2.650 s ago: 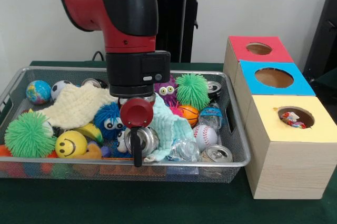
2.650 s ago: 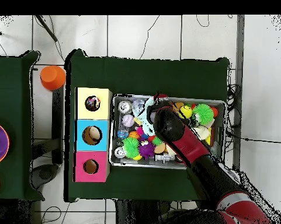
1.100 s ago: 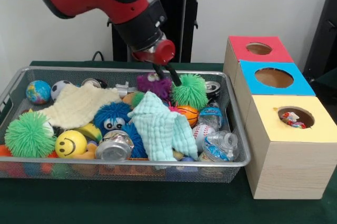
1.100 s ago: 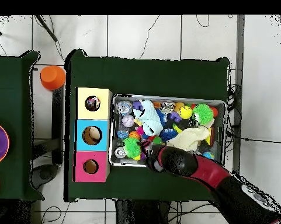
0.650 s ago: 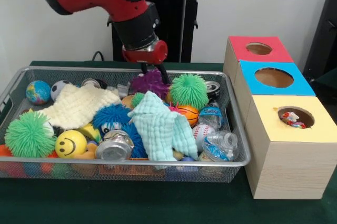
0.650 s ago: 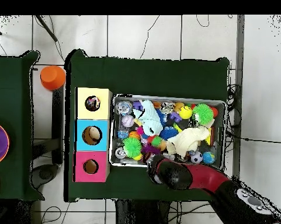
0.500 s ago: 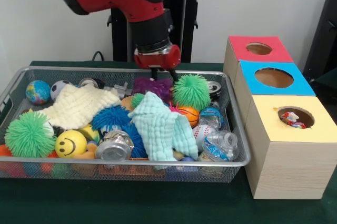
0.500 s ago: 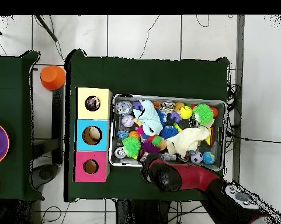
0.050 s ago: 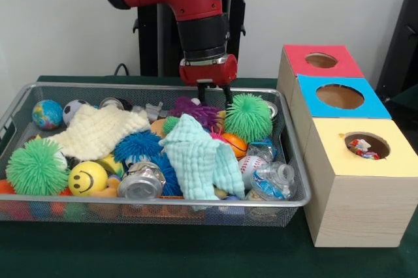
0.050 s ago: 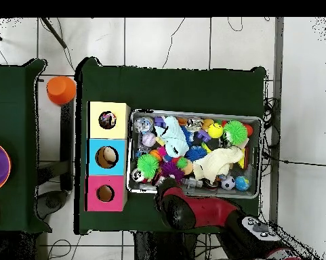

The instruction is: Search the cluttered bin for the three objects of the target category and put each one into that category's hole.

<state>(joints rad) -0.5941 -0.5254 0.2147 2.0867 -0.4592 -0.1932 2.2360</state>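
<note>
My gripper hangs open at the far side of the wire bin. Its fingertips dip between a purple fuzzy toy and a green spiky ball, with nothing gripped that I can see. The bin also holds a mint cloth, a cream cloth, a blue fuzzy toy, a can, a baseball and a crushed bottle. Right of the bin stand the red box, blue box and yellow box. In the overhead view the arm hides the gripper.
A second green spiky ball, a smiley ball, a globe ball and a soccer ball fill the bin's left end. Something colourful lies in the yellow box's hole. An orange cup stands off the table's corner.
The arm has swung back and right to the bin's far side, from over the can to between the purple toy and the green ball. That green ball has shifted slightly right.
</note>
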